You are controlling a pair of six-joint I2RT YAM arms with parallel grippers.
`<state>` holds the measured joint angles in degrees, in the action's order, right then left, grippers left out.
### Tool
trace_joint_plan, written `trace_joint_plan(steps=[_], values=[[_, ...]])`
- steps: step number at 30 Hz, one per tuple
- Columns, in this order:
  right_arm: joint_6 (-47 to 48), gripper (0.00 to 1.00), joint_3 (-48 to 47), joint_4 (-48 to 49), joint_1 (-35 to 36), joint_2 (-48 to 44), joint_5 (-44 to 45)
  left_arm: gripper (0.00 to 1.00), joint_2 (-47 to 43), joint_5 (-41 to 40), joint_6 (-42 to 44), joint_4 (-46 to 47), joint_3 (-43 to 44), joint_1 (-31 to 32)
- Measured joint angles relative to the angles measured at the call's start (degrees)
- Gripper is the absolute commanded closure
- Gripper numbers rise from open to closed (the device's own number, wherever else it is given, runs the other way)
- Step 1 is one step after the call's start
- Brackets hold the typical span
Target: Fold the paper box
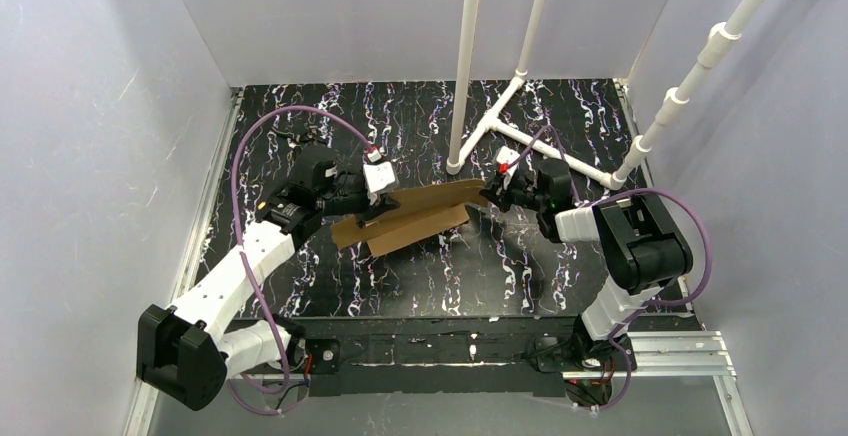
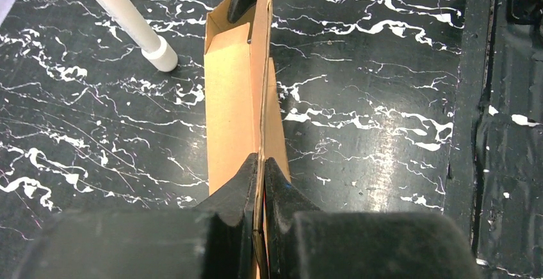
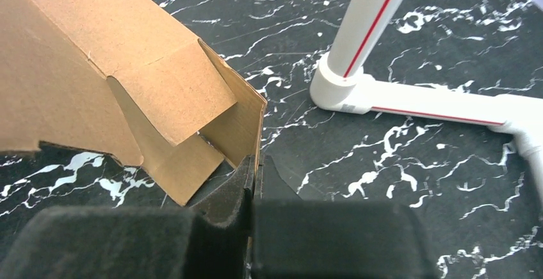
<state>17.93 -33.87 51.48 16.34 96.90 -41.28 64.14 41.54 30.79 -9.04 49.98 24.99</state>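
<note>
Box (image 1: 410, 218) is held between both arms, apparently lifted off the table (image 1: 520, 276), and only partly folded. Its long axis is laid left-right, jaw to jaw. Left gripper (image 2: 261, 164) is clamped on a thin panel edge at the left end, and right gripper (image 3: 255, 164) is pinched shut on the right-end edge. Loose flaps are seen at the right end, nearer the right arm.

**Clearance over the desk (image 1: 450, 281).**
The paper box (image 1: 410, 218), pinched between left claw (image 1: 368, 214) and right claw (image 1: 488, 194), bars the middle; the white pipe frame (image 1: 520, 134) stands just behind the right claw. Open passage lies along the near desk strip, before the box.
</note>
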Motion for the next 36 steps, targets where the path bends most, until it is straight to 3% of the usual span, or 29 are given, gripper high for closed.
trace_joint_plan(steps=[36], values=[[1.6,0.99,-1.0,-17.6,2.1,-5.5,-0.5,1.00,-6.3,-5.9,-7.8,4.9,-7.6,0.0]])
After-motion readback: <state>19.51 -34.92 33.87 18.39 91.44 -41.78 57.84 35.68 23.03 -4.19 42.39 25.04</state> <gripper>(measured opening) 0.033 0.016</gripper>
